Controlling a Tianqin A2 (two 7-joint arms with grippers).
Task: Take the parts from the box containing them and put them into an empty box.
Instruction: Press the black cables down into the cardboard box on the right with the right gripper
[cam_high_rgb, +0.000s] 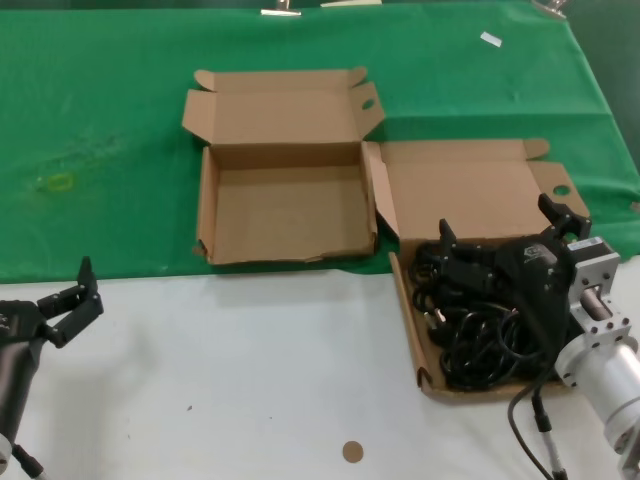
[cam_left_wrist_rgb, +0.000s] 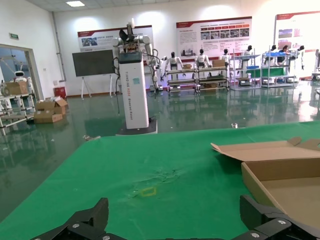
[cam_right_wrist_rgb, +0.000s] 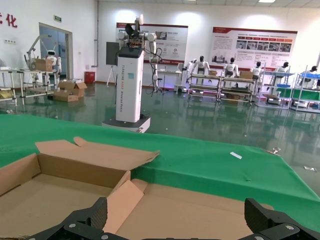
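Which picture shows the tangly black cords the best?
The head view. There the black cords lie piled in the wider box on the robot's right, with the right pincer open above them. Both wrist views show only cardboard, green cloth and the hall, no cords.

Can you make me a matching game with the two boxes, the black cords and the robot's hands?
Things:
1. Narrower brown cardboard box
2. Wider brown cardboard box
3. Black coiled power cords
4. Left gripper
5. Right gripper

Places or states:
A. Open, over the white table, off to the left
B. Lying in the wider box
C. Nothing inside, on the green cloth
D. Open, above the cords
E. Holds the cords, lid folded back

Pairs: 1-C, 2-E, 3-B, 4-A, 5-D
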